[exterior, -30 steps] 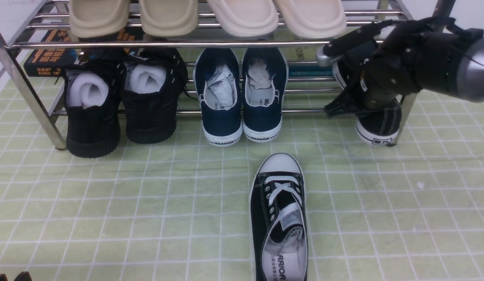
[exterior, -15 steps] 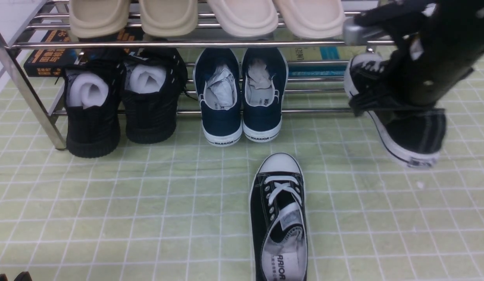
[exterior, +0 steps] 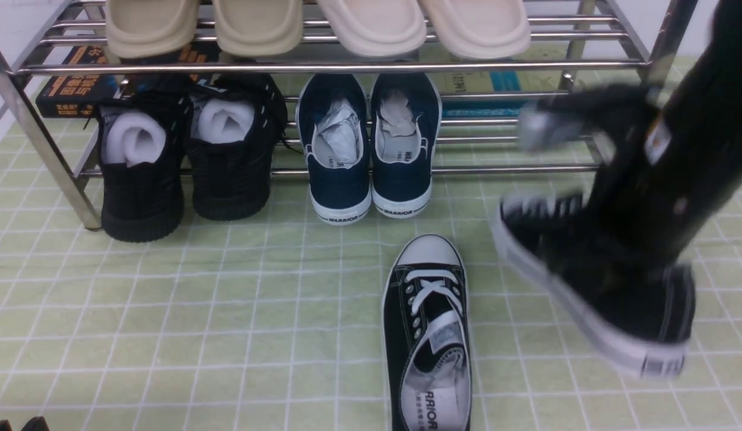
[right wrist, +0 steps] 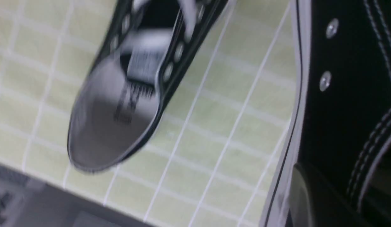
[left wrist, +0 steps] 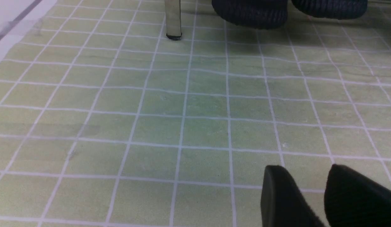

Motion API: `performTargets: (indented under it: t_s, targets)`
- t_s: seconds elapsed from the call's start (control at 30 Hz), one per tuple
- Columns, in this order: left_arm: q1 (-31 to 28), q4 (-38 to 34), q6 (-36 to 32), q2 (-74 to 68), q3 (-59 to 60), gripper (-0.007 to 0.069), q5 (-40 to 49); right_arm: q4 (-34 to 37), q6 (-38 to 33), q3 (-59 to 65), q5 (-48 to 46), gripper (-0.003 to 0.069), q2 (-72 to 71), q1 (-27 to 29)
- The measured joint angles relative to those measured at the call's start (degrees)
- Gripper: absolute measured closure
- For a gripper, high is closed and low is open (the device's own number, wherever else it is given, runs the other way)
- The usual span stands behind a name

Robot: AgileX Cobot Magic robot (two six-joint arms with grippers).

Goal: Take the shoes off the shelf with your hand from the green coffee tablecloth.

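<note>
The main risk is a slip. The right hand (exterior: pixel 616 239) is clenched on the carried sneaker (exterior: pixel 634 305) somewhere at its opening, seemingly on soft canvas alone, and the shoe hangs tilted from it, white sole turned down and toward the left. Both are smeared in the front view, which suggests speed, so a sharp stop could swing the shoe loose or twist it between the fingers. If it drops from here it would likely land on its side, not its sole.

A second risk is a collision. The other sneaker (exterior: pixel 431 335) lies on the green coffee tablecloth (exterior: pixel 167 311) at the middle of its near edge. A set-down drifting left could clip it or land on top of it.

The shelf (exterior: pixel 323 67) looks like less of a threat, as the carried shoe hangs in front of its right end, apart from the tubes.

Relative to the right hand, the carried sneaker sits directly below and around it, toe toward the shelf and heel toward the near edge, over the right side of the cloth. The exact contact is hidden. The left hand (left wrist: pixel 318 189) rests low at the near left corner, fingers slightly parted with nothing between them.
</note>
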State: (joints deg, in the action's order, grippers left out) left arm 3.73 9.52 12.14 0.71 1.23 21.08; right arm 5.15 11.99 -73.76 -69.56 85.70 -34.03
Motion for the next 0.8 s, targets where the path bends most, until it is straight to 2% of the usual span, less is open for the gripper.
performTargets:
  t_s: [0.17, 0.33, 0.6, 0.8]
  targets:
    - [0.0, 0.0, 0.0, 0.0, 0.0, 0.0383, 0.0, -1.1, 4.1, 5.0, 8.2, 0.0643, 1.1, -2.2]
    - [0.0, 0.0, 0.0, 0.0, 0.0, 0.0383, 0.0, -2.3, 4.9, 5.2, 13.1, 0.0643, 3.2, -2.3]
    - [0.0, 0.0, 0.0, 0.0, 0.0, 0.0383, 0.0, -2.0, 6.0, 5.2, 13.6, 0.0639, 7.0, -2.5]
    - [0.0, 0.0, 0.0, 0.0, 0.0, 0.0383, 0.0, 1.5, 6.3, 5.2, 14.0, 0.0635, 9.4, -2.6]
